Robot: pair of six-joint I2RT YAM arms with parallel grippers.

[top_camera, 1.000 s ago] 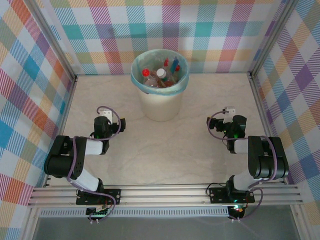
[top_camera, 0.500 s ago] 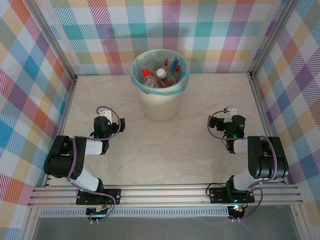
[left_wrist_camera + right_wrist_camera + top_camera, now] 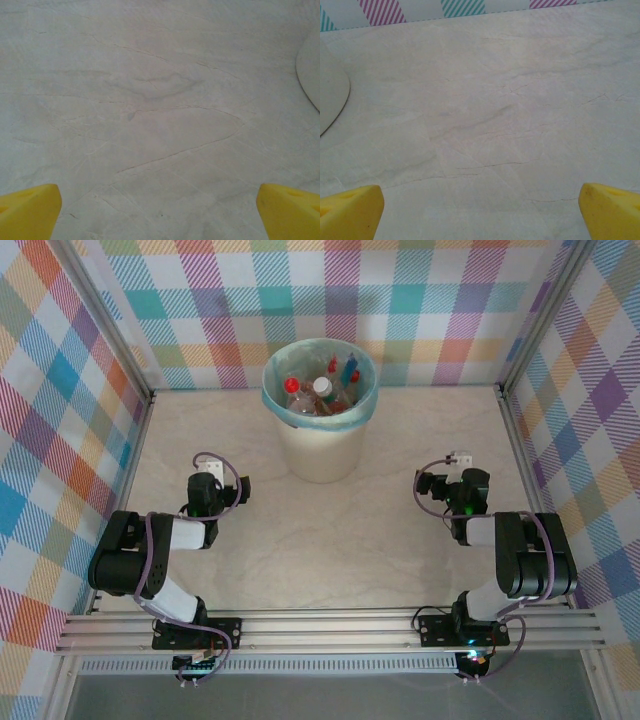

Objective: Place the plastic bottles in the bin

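Note:
The cream bin (image 3: 320, 445), lined with a light blue bag, stands at the back middle of the table. Several plastic bottles (image 3: 322, 390) with red and white caps lie inside it. My left gripper (image 3: 208, 472) hangs low over the table, left of the bin. Its yellow fingertips (image 3: 27, 212) stand far apart, so the left gripper (image 3: 159, 212) is open over bare marble. My right gripper (image 3: 458, 462) is right of the bin. It (image 3: 480, 212) is open too, with only tabletop between its fingertips (image 3: 612, 210).
The bin's wall (image 3: 311, 75) curves in at the right edge of the left wrist view. The same wall (image 3: 330, 95) shows at the left edge of the right wrist view. Plaid walls (image 3: 60, 440) close the table on three sides.

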